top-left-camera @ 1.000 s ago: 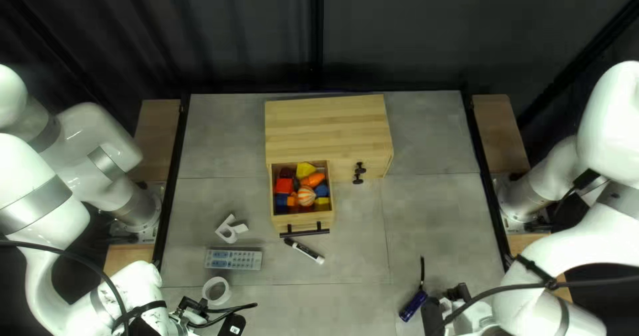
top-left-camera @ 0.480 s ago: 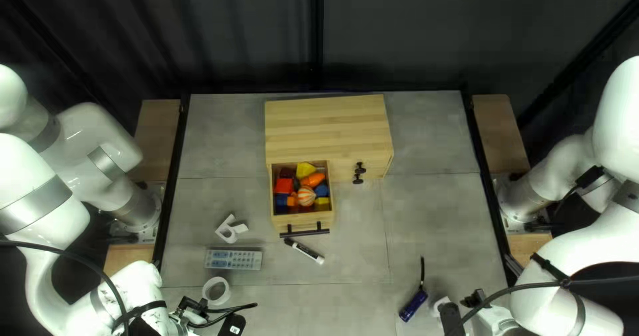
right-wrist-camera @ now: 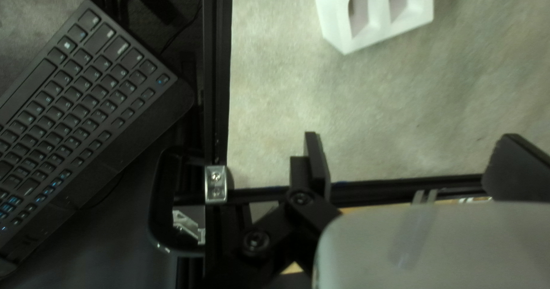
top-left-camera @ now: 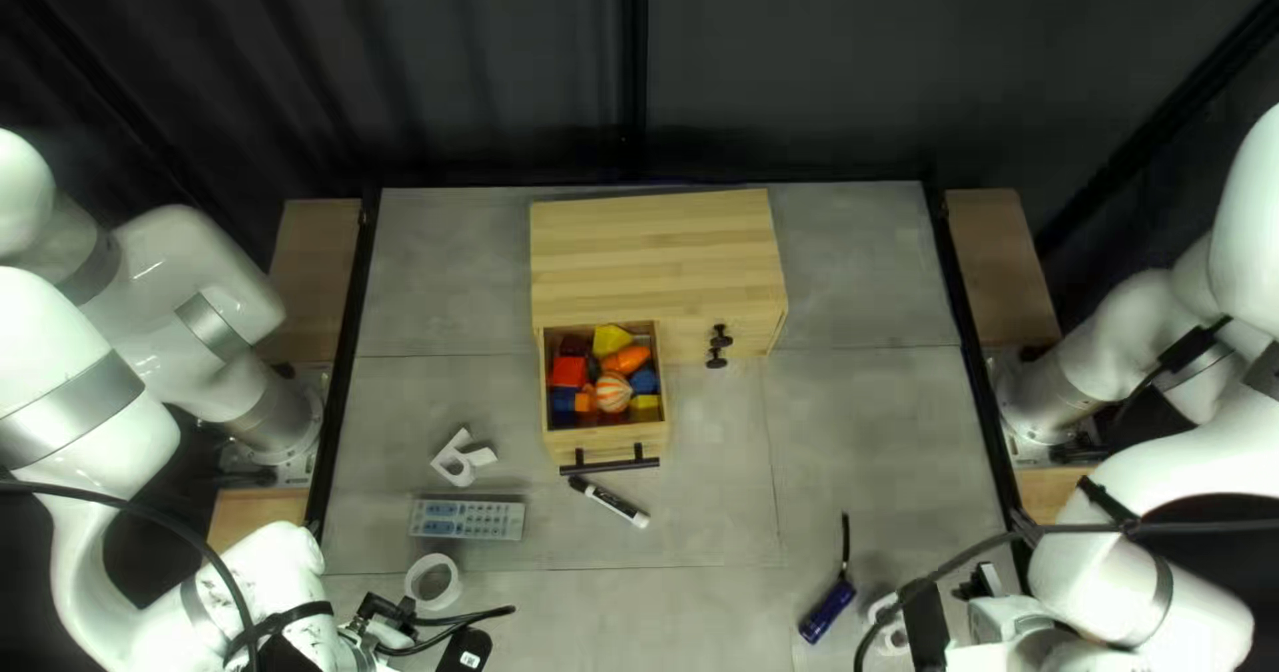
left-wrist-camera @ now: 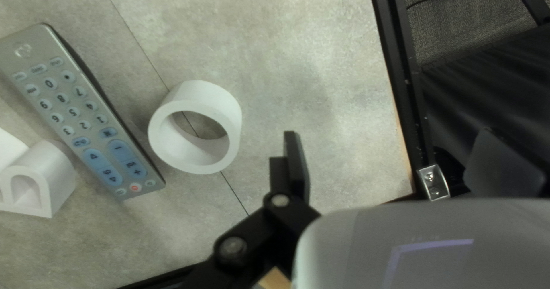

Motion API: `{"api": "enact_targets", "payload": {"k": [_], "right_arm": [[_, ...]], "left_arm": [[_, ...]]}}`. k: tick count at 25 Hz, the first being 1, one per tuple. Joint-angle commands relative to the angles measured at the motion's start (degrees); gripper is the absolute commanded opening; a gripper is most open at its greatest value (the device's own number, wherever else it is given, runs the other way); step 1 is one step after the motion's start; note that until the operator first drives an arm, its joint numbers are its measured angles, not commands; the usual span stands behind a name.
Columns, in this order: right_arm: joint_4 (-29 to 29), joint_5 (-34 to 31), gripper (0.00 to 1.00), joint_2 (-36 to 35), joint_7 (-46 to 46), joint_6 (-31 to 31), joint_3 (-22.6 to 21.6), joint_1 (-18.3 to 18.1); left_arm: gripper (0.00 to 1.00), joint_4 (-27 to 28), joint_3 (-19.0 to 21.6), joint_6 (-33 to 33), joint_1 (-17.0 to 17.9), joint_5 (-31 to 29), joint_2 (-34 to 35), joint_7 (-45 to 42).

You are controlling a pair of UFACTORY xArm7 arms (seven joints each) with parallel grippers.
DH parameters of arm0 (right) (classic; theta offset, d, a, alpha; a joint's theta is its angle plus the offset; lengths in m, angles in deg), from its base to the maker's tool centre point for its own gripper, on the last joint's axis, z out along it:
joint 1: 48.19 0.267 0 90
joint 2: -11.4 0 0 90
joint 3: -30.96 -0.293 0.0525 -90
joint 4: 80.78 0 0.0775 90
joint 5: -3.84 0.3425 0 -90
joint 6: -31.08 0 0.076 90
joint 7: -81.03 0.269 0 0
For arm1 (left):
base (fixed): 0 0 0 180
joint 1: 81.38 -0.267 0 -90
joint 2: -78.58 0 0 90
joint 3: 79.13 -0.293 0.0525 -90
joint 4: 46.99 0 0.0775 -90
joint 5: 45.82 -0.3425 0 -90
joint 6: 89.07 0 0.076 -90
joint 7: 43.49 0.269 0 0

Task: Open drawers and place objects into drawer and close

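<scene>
- The wooden drawer [top-left-camera: 570, 444] is standing pulled out well beyond the left gripper [top-left-camera: 437, 632], holding coloured blocks [top-left-camera: 569, 371] and a striped ball [top-left-camera: 613, 392].
- The white ring [left-wrist-camera: 230, 112] is lying flat just beside that gripper.
- The grey remote [left-wrist-camera: 86, 103] is lying face up past the ring.
- The white letter R [top-left-camera: 454, 463] is resting beyond the remote.
- The black-and-white marker [top-left-camera: 613, 500] is lying slanted, farther off, by the drawer's handle.
- The white two-hollowed block [right-wrist-camera: 375, 20] is lying ahead of the right gripper [top-left-camera: 955, 603].
- The blue flashlight [top-left-camera: 828, 612] is lying slanted past that block.

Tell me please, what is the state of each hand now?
Left hand: open, holding nothing.
Right hand: open, also holding nothing.
</scene>
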Motion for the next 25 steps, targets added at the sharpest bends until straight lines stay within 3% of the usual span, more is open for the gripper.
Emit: {"api": "enact_targets", "payload": {"k": [1,11,16,19,21,25], "right_arm": [[-0.1,0.1,1.0,0.0,-0.1,0.1,0.0,0.0],[-0.1,0.1,1.0,0.0,-0.1,0.1,0.0,0.0],[-0.1,0.1,1.0,0.0,-0.1,0.1,0.0,0.0],[-0.1,0.1,1.0,0.0,-0.1,0.1,0.0,0.0],[-0.1,0.1,1.0,0.0,-0.1,0.1,0.0,0.0],[-0.1,0.1,1.0,0.0,-0.1,0.1,0.0,0.0]], "left_arm": [[1.0,0.4,-0.5,1.4,-0.3,0.9,0.2,1.0],[1.0,8.2,-3.9,16.5,-2.6,0.3,-0.5,14.4],[1.0,10.1,-3.5,18.9,-2.2,-2.2,0.1,17.6],[1.0,9.0,-3.6,18.5,-2.3,-4.9,1.3,20.8],[1.0,4.7,-4.2,15.7,-2.7,-6.8,5.4,23.9],[1.0,2.1,-4.8,14.1,-3.2,-7.0,7.9,24.1]]}}
